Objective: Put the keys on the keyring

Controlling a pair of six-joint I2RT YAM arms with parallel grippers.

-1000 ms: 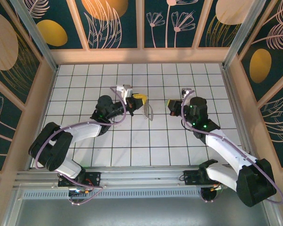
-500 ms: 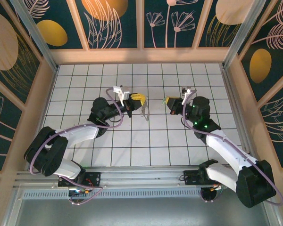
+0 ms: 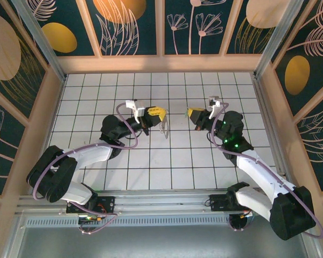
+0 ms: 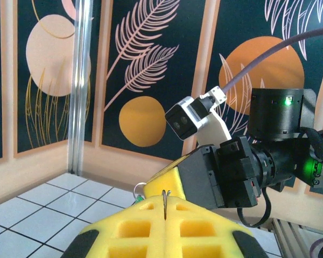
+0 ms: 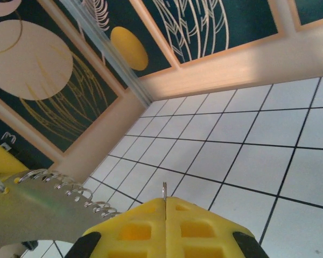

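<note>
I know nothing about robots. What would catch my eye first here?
The left claw and right claw, both yellow and shut, face each other above the white tiled floor. The keyring, a thin grey loop with a coiled edge, dangles from the left claw. Around them stand dark wall panels painted with leaves and orange discs.

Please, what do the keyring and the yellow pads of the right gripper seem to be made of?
Keyring: probably metal, silvery with a soft shine, wire coils along its edge. Pads of the right gripper: perhaps foam or soft plastic, matte yellow, with moulded hollows.
</note>
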